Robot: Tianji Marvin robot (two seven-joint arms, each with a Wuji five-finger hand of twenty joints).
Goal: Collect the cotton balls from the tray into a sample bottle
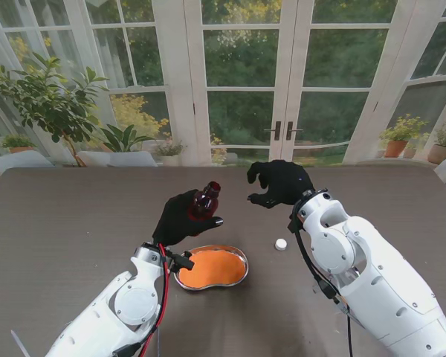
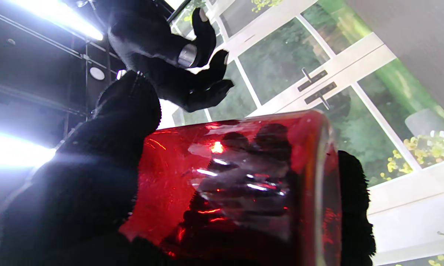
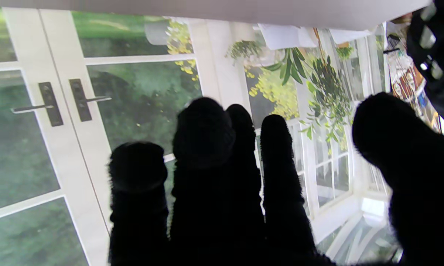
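Holding: our left robot hand [image 1: 180, 218] grips the red sample bottle [image 1: 205, 201] in the air over the tabletop [image 1: 59, 223], neck tilted toward our right
Right robot hand [image 1: 277, 184]: raised just beside the bottle, fingers curled but apart, grasping nothing
Tray [image 1: 239, 277]: nearer to us, filled with orange; we cannot make out cotton balls
White cap [image 1: 281, 244]: right of the tray

White French doors [image 1: 281, 82] behind dark table [image 1: 59, 223], potted plant [image 1: 48, 100] at left (garden outside)
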